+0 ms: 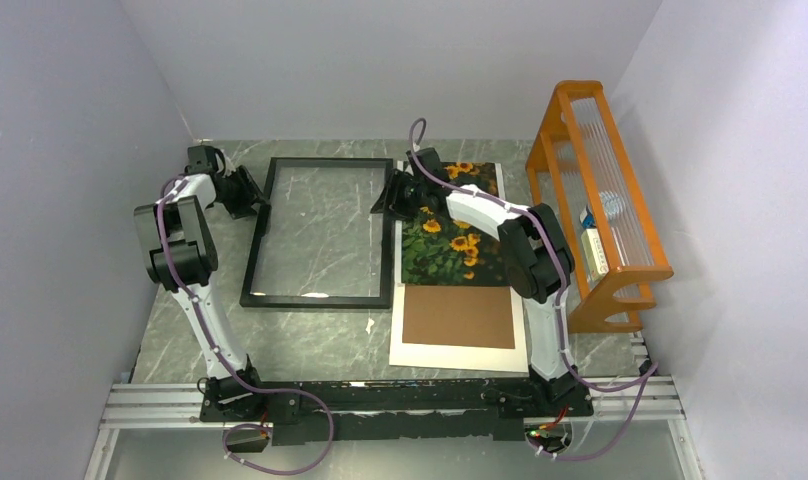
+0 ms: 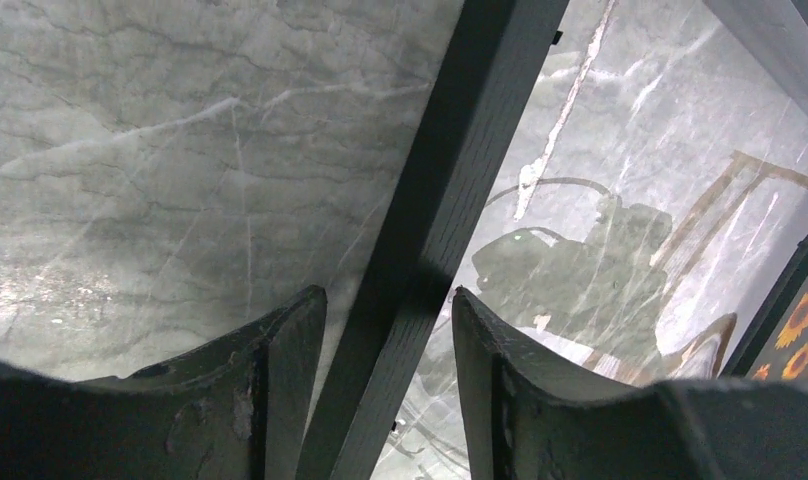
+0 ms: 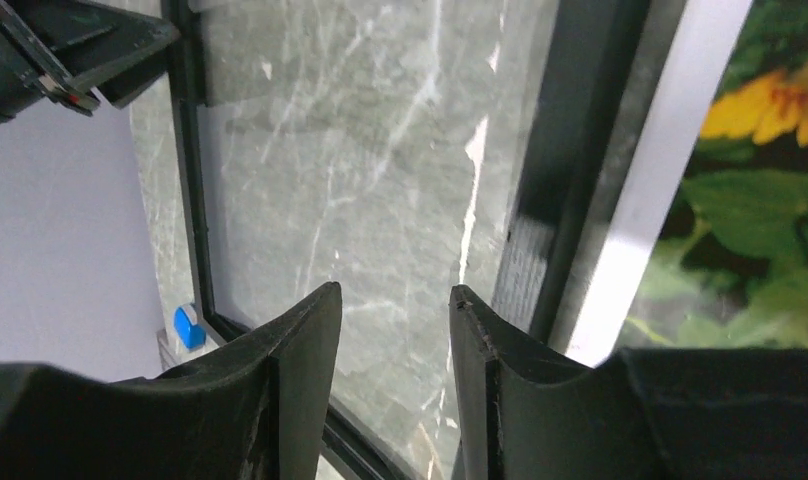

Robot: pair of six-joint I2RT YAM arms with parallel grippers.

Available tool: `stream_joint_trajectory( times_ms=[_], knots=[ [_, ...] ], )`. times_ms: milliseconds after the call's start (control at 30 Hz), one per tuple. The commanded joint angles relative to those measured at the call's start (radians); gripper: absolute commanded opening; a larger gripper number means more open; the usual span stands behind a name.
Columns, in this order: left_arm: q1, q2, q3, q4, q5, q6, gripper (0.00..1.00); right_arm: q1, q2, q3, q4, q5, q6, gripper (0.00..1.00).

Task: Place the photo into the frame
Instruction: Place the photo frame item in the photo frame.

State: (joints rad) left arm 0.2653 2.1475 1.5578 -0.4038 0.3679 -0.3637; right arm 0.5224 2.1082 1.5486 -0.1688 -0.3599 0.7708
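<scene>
The frame is laid flat on the marble table, left of centre in the overhead view. The photo is laid just beside its right rail, at centre right. The left gripper is held with its fingers apart astride the frame's left rail, near the upper left corner, and is not closed on it. The right gripper is likewise spread over the glazed opening just inside the right rail, with nothing clamped.

The frame is judged stiff, thin and fairly light. Its reflective pane could be scratched or cracked, so it is best taken by a rail, never by the glass. The photo is judged a light, flexible sheet lying flush with the surface, so it is likely hard to pinch from above. An edge would have to be slid or lifted first, and the hold kept near that edge so that creasing is avoided.
</scene>
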Motion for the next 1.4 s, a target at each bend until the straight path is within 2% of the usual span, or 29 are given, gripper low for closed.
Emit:
stream_joint_trajectory(
  times_ms=[0,133,267,500,867,1000,1133,1367],
  knots=[
    [0.014,-0.011,0.026,-0.047,-0.060,0.006,0.60,0.004,0.006,0.068,0.092,0.086,-0.047,0.47],
    [0.014,-0.004,0.062,-0.006,-0.034,-0.017,0.69,0.000,0.038,0.109,0.164,0.135,-0.070,0.47],
    [0.014,0.063,0.141,0.004,-0.005,-0.035,0.76,-0.020,0.141,0.246,0.202,0.164,-0.101,0.48],
    [0.012,0.194,0.304,0.021,0.066,-0.068,0.77,-0.039,0.310,0.467,0.247,0.179,-0.161,0.47],
    [-0.024,0.324,0.404,0.149,0.130,-0.131,0.79,-0.044,0.474,0.631,0.348,0.151,-0.178,0.46],
    [-0.047,0.370,0.465,0.129,0.100,-0.128,0.78,-0.043,0.513,0.675,0.355,0.139,-0.178,0.45],
    [-0.075,0.404,0.515,0.062,0.001,-0.098,0.75,-0.043,0.550,0.711,0.351,0.129,-0.175,0.44],
    [-0.108,0.408,0.519,0.019,-0.141,-0.031,0.70,-0.044,0.584,0.726,0.341,0.116,-0.183,0.44]
  ],
)
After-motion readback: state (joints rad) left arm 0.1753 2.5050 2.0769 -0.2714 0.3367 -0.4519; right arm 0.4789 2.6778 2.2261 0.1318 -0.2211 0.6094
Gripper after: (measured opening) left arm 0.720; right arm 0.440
